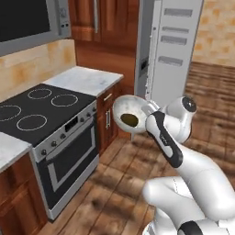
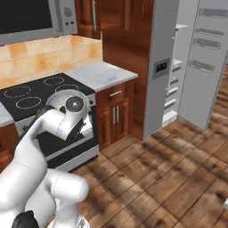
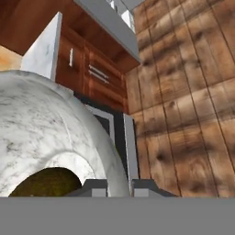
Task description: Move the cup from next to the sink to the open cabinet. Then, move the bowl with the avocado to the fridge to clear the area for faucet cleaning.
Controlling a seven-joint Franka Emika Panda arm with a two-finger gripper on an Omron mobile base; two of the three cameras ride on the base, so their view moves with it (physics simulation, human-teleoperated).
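Observation:
The white-grey marbled bowl hangs in the air, tilted toward me, above the wooden floor in front of the oven. The dark avocado lies inside it. My gripper is shut on the bowl's right rim. In the hand view the bowl is large at the left with the avocado at its bottom, and its rim sits in my gripper between the dark fingertips. The grey fridge stands ahead with its door open. Cup, sink and faucet are out of view.
A black stove with an oven front lies at the left, then a marble counter over low wooden cabinets. A wooden wall cabinet hangs above. The fridge's white shelves show; wooden floor stretches right.

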